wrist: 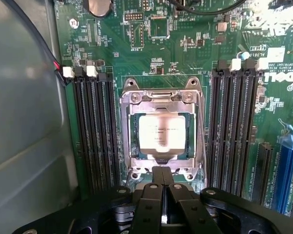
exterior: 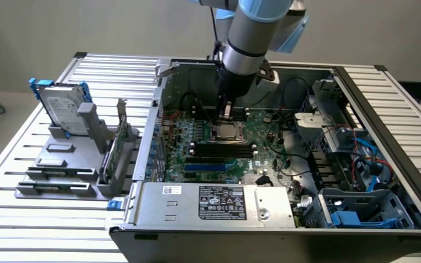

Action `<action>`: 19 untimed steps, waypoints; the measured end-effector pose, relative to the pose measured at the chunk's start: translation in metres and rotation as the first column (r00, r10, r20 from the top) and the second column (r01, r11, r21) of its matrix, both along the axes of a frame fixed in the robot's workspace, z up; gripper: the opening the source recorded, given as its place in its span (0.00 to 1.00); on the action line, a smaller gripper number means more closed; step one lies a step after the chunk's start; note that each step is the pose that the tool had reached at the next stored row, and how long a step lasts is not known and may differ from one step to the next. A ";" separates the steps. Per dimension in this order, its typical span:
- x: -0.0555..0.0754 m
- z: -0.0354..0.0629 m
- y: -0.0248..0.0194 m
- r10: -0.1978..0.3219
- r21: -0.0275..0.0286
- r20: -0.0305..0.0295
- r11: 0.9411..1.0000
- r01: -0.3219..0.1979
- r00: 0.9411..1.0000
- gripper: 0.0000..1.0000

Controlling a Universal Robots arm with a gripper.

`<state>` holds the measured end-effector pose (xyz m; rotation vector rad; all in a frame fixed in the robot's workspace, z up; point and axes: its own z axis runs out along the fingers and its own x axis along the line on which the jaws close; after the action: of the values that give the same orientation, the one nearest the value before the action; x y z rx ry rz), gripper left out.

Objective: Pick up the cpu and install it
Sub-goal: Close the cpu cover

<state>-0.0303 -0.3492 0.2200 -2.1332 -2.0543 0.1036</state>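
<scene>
robot arm [exterior: 258, 27] cut off by the picture edge above the tool [exterior: 227, 114], lettering on the cpu [wrist: 162, 132] just ahead of the tool too small to read, near edge of the socket frame [wrist: 161, 95] hidden under the tool, coin cell battery [wrist: 98, 5] far beyond the tool cropped

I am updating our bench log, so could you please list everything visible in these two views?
cpu: one, silver, seated in the socket on the motherboard.
motherboard: one, green, inside the case.
memory slots: two banks, black, either side of the cpu.
case: one, dark grey, open, on the table.
power supply: one, silver, at the case's near edge.
hard drive: one, silver with blue brackets, upright on the stand.
stand: one, grey, exterior view's left.
table: one, slatted metal.
robot arm: one, grey and light blue, reaching into the case.
gripper: one, black, shut, empty, over the socket's edge.
</scene>
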 end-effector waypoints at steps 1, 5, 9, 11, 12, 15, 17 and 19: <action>-0.001 -0.0016 0.0000 0.000 0.000 -0.001 1.000 0.000 1.000 0.11; -0.002 -0.0039 0.0000 0.000 0.001 -0.020 1.000 0.000 1.000 0.11; -0.001 -0.0052 0.0000 0.000 0.003 -0.051 1.000 0.000 0.999 0.11; -0.001 -0.0071 0.0000 0.000 0.005 -0.051 1.000 0.000 0.999 0.11; -0.001 -0.0075 0.0000 0.000 0.006 -0.051 1.000 0.000 0.999 0.11; -0.001 -0.0076 0.0000 0.000 0.006 -0.051 1.000 0.000 0.999 0.11; -0.001 -0.0076 0.0000 0.000 0.006 -0.051 1.000 0.000 0.999 0.11; 0.000 -0.0077 0.0001 0.000 0.006 -0.051 1.000 0.001 0.999 0.11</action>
<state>-0.0307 -0.3491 0.2123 -2.1049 -2.0230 0.1497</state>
